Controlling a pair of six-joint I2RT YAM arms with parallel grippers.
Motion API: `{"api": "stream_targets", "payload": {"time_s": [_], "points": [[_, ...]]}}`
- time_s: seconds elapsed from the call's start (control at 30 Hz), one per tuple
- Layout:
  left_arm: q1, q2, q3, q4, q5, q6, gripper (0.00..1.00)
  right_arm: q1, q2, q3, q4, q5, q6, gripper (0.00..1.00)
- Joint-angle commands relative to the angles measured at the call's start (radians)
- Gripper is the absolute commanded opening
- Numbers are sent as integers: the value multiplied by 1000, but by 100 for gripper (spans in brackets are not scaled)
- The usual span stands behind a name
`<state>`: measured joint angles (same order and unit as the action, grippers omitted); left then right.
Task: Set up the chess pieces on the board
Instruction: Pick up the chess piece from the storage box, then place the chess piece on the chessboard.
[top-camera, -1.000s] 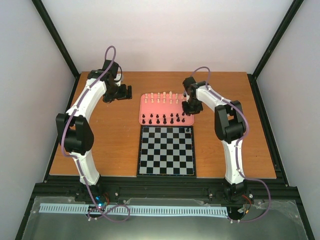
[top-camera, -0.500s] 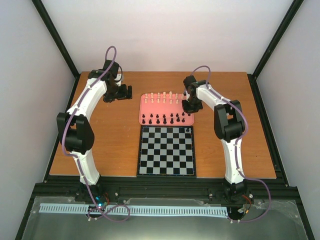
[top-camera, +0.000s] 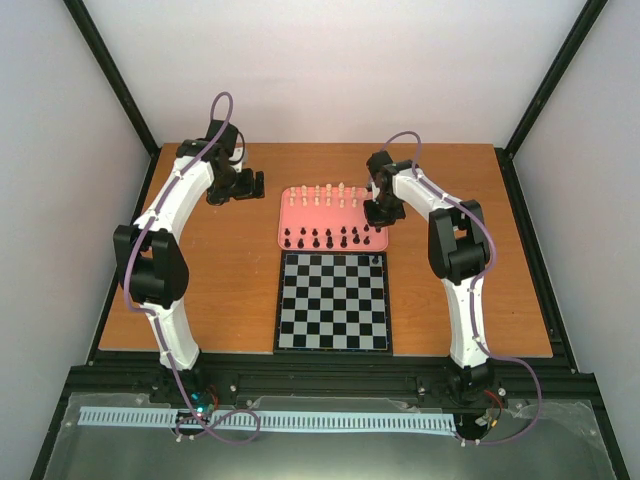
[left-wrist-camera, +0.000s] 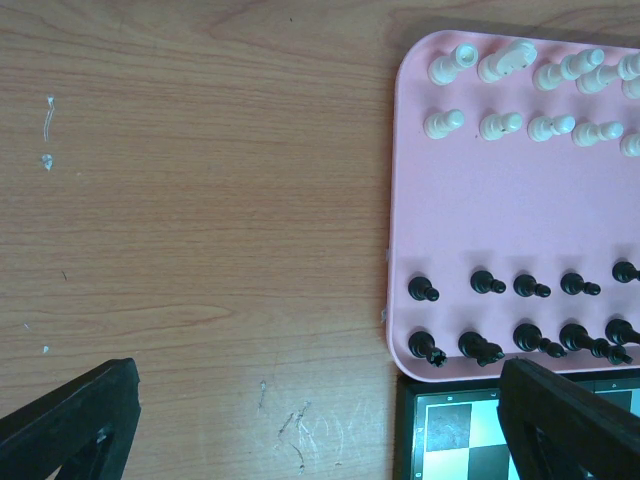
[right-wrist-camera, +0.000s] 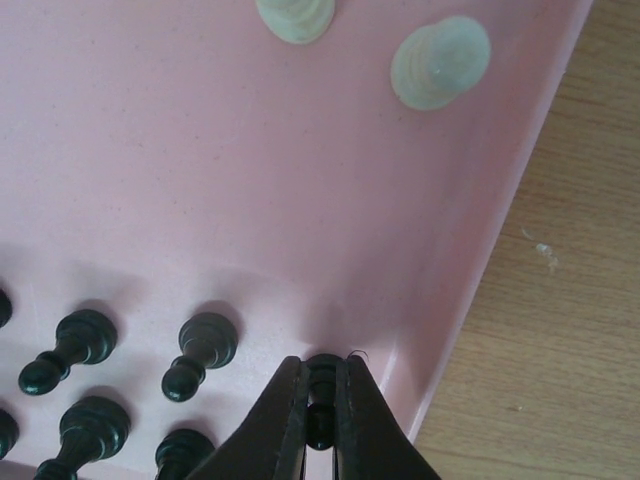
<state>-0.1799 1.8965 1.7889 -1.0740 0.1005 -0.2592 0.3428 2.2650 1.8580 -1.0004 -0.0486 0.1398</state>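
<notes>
The chessboard (top-camera: 333, 301) lies in front of the arms with one black piece (top-camera: 376, 260) on its far right corner square. Black pieces (top-camera: 322, 238) and cream-white pieces (top-camera: 322, 195) stand in rows on the pink tray (top-camera: 297, 216). My right gripper (right-wrist-camera: 320, 425) is down in the tray's right end, shut on a black pawn (right-wrist-camera: 320, 372) whose base sits at the tray floor. More black pieces (right-wrist-camera: 198, 351) stand to its left. My left gripper (left-wrist-camera: 320, 420) is open and empty over bare wood left of the tray (left-wrist-camera: 520, 210).
The board's corner (left-wrist-camera: 440, 430) shows at the bottom of the left wrist view, just below the tray. The tray's raised rim (right-wrist-camera: 500, 250) lies right of the held pawn, with wooden table (right-wrist-camera: 570, 300) beyond it.
My right gripper has shifted very slightly at the tray's right end. The left arm has not moved.
</notes>
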Motion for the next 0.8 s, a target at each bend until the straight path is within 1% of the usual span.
{"api": "stream_targets", "payload": {"time_s": [0.0,0.17,0.33,0.47,0.57,0.77], "points": [[-2,5,37,-17,1,-11,100,3,-84,16,-37,-25,16,3],[-2,1,33,-14,3,-12,100,39,-200,-50,-59,-35,35,3],[-2,-3,30,-12,11,-14,100,88,-302,-165,-66,-53,54,3],[-1,-9,17,-6,16,-16,100,133,-360,-270,-37,-80,65,3],[-2,-18,5,-2,18,-18,100,162,-377,-327,-3,-89,75,3],[-1,-29,-3,-1,15,-18,100,189,-352,-351,47,-80,76,3]]}}
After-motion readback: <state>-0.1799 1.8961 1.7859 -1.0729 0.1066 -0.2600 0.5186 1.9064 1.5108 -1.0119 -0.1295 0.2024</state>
